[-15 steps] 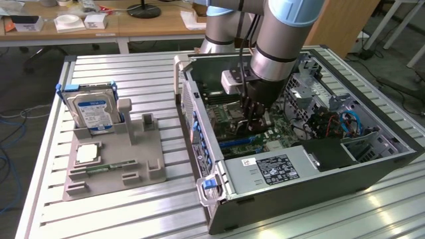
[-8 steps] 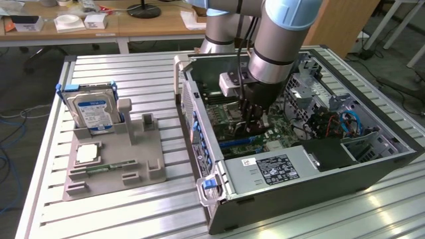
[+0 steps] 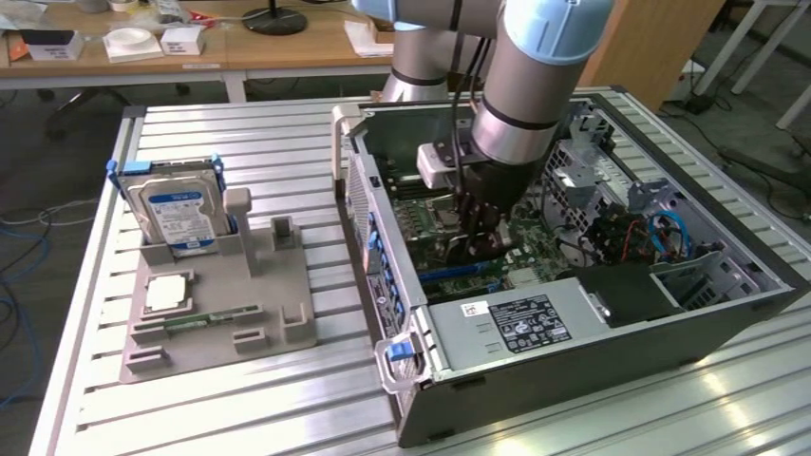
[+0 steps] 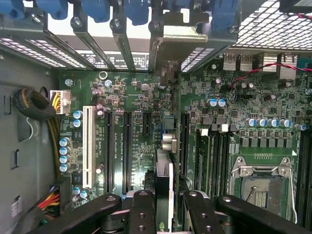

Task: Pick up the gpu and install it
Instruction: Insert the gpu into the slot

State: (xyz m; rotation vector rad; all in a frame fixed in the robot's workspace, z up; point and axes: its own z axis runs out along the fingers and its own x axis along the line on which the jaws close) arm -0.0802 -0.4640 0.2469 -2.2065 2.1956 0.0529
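The gpu (image 4: 164,178), we judge, is mid-install, clamped edge-on in the pincer (image 4: 168,207) above the motherboard (image 4: 131,97); seating calls for a square, straight descent.

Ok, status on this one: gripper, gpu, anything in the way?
Single gripper shut on the gpu, inside the computer case. Card edge-on above the motherboard slots; seating unclear. Nothing seen in its way.

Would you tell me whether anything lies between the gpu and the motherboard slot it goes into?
Nothing visible does: the gripper holds the gpu edge-on above the expansion slots, though the card hides the slot directly beneath it.
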